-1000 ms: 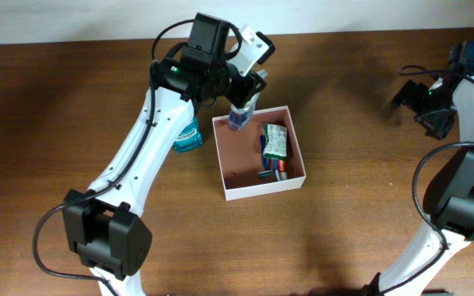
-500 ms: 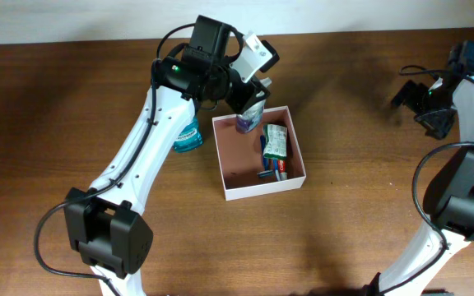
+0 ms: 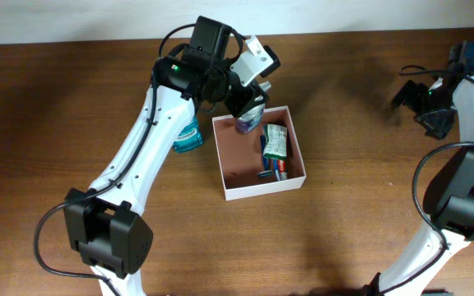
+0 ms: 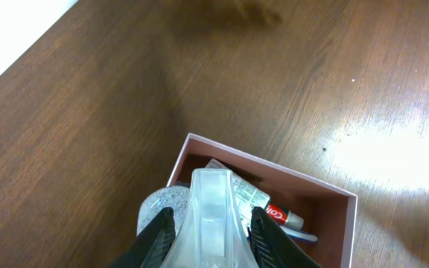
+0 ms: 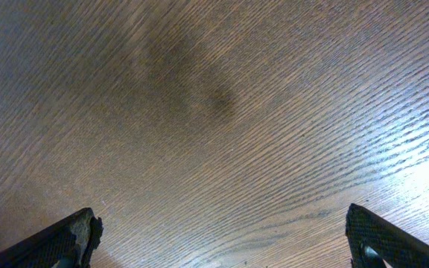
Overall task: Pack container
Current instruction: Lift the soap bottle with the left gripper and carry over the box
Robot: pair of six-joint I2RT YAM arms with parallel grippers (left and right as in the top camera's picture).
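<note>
Table: dark brown wood [image 3: 369,230], grain running along its length.
Wall: white strip [image 3: 72,16] along the table's far edge.
Light: bright glare [image 4: 393,149] on the tabletop.

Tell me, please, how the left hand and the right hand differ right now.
The left hand is shut on a clear bottle, while the right hand is open and empty. The left hand is at the far edge of the box, while the right hand is over the table, well away from the box. Both are above the table.

container [image 3: 235,164] floor bare left, toiletries [image 3: 275,146] crowd right
</note>
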